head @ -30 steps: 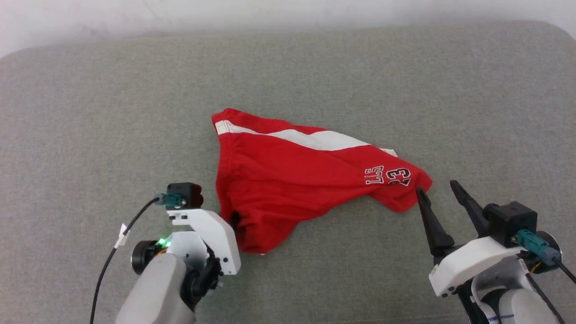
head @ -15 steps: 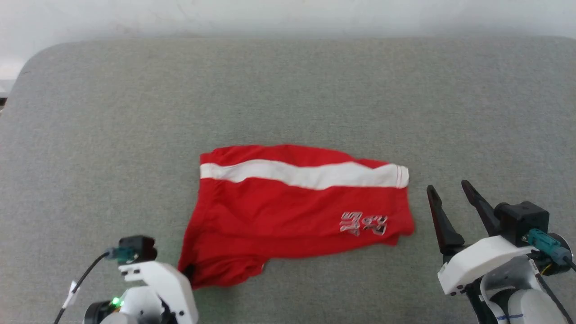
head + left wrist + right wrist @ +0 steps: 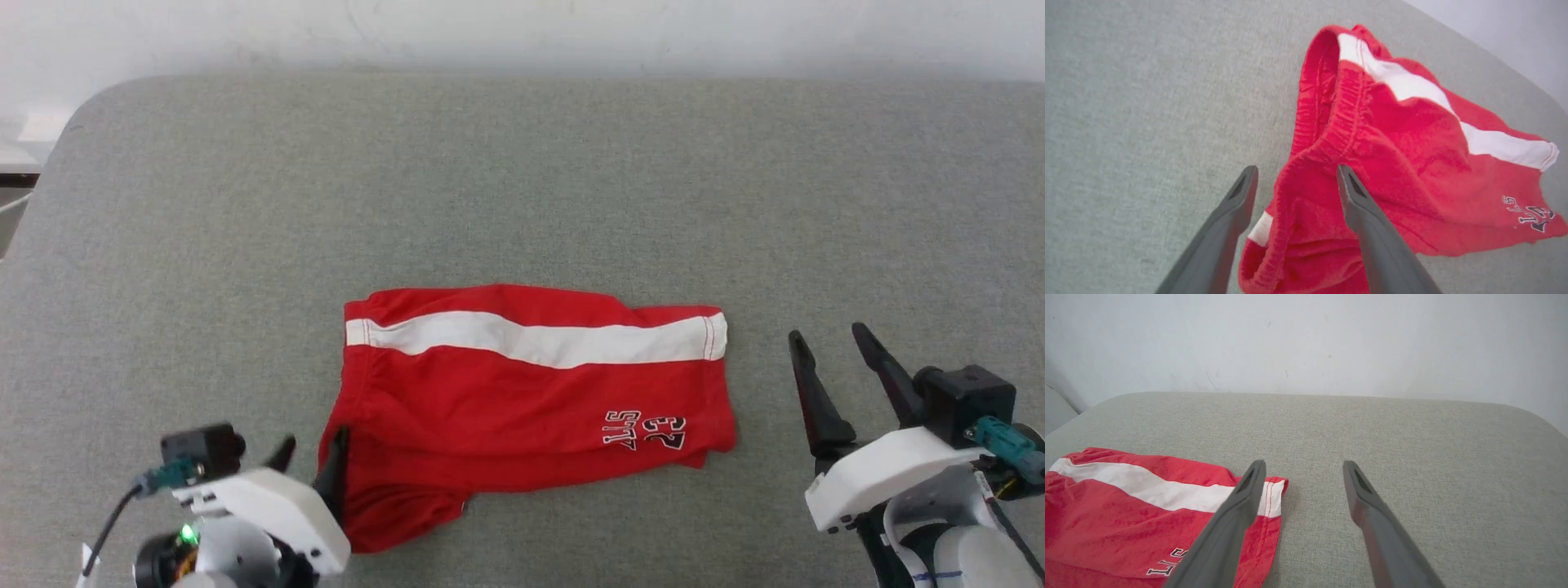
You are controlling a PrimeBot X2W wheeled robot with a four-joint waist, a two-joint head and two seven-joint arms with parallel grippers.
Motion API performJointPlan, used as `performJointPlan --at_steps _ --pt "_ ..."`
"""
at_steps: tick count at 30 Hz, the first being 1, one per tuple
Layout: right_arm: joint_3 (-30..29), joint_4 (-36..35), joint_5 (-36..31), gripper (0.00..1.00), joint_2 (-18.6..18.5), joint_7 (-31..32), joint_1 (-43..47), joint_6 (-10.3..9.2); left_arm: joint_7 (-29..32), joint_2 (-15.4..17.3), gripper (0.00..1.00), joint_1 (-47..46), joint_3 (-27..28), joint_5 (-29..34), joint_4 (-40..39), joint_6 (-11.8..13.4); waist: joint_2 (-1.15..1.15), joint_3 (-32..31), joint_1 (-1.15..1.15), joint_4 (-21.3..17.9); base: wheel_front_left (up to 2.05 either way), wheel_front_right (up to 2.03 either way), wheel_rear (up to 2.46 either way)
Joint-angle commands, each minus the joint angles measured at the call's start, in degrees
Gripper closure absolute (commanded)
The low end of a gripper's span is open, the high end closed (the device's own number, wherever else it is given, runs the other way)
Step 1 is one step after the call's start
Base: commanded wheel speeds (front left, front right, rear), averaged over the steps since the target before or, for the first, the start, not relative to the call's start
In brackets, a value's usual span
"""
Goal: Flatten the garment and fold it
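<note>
Found the left gripper (image 3: 312, 445) low at the left, fingers parted and clamped on nothing, the edge of the waistband (image 3: 1349, 118) running between them: one finger over red cloth, the other over bare grey cushion (image 3: 522, 163). Could not tell touching from hovering there. Saw the garment (image 3: 522, 392) lying on the near middle of that cushion, between the two grippers, waistband to the left and leg hem (image 3: 715, 336) to the right, white stripe (image 3: 531, 339) along the far side and the "23" print (image 3: 645, 429) near the right end. Judged the flattening only partly done: smooth across the upper panel, but bunched at the near-left corner, a lower layer poking out past the top one. Would have done well here to close on both layers of that waistband corner, not the top one alone, then to draw it leftward and nearer, low over the cushion, spreading the bunch rather than lifting it. Found the right gripper (image 3: 827, 333) at the far right likewise spread and empty, just beside the hem but clear of it. Would have wanted it pinching that hem corner as a counter-hold, to stop the whole soft cloth from sliding along.
</note>
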Motion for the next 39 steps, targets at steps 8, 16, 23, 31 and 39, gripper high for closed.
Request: performJointPlan --at_steps 8,16,23,31,39 --pt "0.50 -2.01 0.06 0.00 0.14 0.08 -0.32 -0.05 -0.14 0.37 0.00 -11.48 -0.63 2.95 2.07 0.56 0.00 2.69 0.00 -0.93 0.00 0.00 0.00" --pt "2.06 -2.22 0.00 0.00 0.14 0.09 -2.04 -0.05 4.75 0.33 0.00 -20.44 -0.75 2.58 12.03 2.26 0.00 5.14 0.00 -3.24 0.00 0.00 0.00" --pt "2.00 -2.06 -0.18 0.00 0.14 0.02 -2.23 -0.05 5.96 0.47 0.58 -21.05 -0.56 1.02 14.46 1.43 0.00 5.93 0.00 -3.91 0.00 0.00 0.00" --pt "2.63 -1.78 -0.54 0.00 0.14 0.41 -2.62 -0.05 4.53 -0.06 1.00 -21.20 -1.98 0.54 13.78 -1.01 0.00 5.60 0.00 -2.84 0.00 0.00 0.00" --pt "4.83 5.20 0.71 0.00 0.14 5.97 -7.63 -0.05 3.64 -0.57 1.00 -19.24 -2.41 0.33 13.29 -0.65 0.00 5.75 0.00 -2.24 0.00 0.00 0.00"
